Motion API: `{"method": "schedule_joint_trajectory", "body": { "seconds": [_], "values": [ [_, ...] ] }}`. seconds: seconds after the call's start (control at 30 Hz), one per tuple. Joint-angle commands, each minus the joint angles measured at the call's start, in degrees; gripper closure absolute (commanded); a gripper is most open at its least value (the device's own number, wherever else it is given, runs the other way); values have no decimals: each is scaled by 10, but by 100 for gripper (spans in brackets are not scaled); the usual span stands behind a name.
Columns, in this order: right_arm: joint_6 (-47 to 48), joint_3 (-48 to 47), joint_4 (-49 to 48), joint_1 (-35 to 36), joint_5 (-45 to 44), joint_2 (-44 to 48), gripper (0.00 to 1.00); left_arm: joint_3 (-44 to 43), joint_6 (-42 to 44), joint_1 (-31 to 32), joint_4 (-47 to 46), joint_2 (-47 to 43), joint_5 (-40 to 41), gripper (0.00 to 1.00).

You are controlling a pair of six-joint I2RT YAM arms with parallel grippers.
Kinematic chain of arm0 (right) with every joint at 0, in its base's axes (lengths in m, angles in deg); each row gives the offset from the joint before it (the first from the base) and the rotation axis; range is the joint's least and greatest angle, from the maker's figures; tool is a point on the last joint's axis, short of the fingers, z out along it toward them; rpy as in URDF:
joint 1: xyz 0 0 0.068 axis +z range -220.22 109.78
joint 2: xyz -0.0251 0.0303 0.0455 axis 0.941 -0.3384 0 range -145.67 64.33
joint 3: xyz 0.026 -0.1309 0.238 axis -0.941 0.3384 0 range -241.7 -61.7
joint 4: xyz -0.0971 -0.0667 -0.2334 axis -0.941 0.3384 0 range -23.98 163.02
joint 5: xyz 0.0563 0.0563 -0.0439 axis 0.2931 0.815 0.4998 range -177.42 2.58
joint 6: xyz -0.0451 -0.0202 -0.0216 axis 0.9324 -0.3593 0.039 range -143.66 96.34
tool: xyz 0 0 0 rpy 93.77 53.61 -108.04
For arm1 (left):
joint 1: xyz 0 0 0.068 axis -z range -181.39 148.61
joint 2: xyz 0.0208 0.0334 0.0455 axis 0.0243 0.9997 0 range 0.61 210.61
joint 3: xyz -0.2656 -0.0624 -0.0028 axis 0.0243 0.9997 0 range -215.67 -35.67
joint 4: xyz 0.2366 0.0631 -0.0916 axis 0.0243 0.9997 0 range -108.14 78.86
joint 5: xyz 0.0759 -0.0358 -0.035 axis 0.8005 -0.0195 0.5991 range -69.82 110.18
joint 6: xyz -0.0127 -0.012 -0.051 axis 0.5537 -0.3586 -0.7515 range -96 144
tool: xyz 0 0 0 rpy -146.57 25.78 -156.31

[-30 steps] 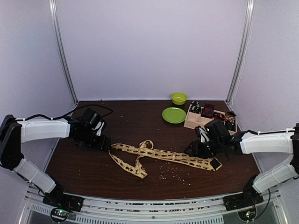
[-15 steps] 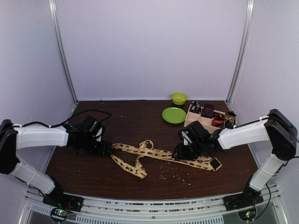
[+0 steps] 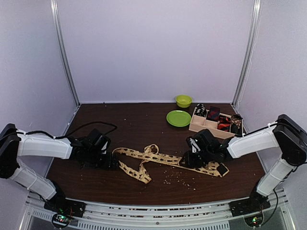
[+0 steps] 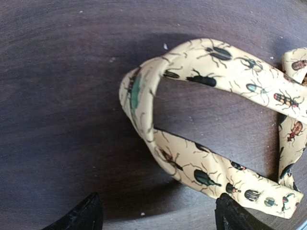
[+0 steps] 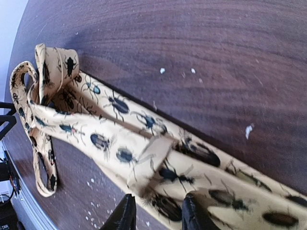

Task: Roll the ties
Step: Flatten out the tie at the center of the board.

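The tan beetle-print tie (image 3: 163, 158) lies slack and looped across the middle of the counter (image 3: 144, 127), toward the near edge, with no turn rolled into it yet. Small bundles (image 3: 213, 114) partly fill the wooden tray (image 3: 199, 125) at the far right corner, so those look done. The left gripper (image 3: 112, 160) hangs at the tie's left loop, jaws wide apart. The right gripper (image 3: 188, 160) sits low over its right half. I cannot tell whether those jaws pinch the fabric. All the rolling of this tie remains.
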Motion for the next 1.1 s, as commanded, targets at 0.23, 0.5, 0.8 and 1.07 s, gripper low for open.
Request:
{"method": "schedule_joint_trajectory", "body": {
  "seconds": [0.23, 0.5, 0.8, 1.07],
  "values": [
    [-7, -13, 0, -27, -2, 46, 65, -35, -13, 86, -46, -7, 31, 21],
    [-8, -12, -24, -32, 12, -33, 69, -67, -99, 191, -27, 27, 56, 25],
    [5, 24, -11, -32, 0, -39, 74, -170, -124, 255, 32, 147, 65, 17],
    [15, 63, 13, -38, -13, -21, 79, -170, -164, 249, 90, 172, 102, 38]
  ]
}}
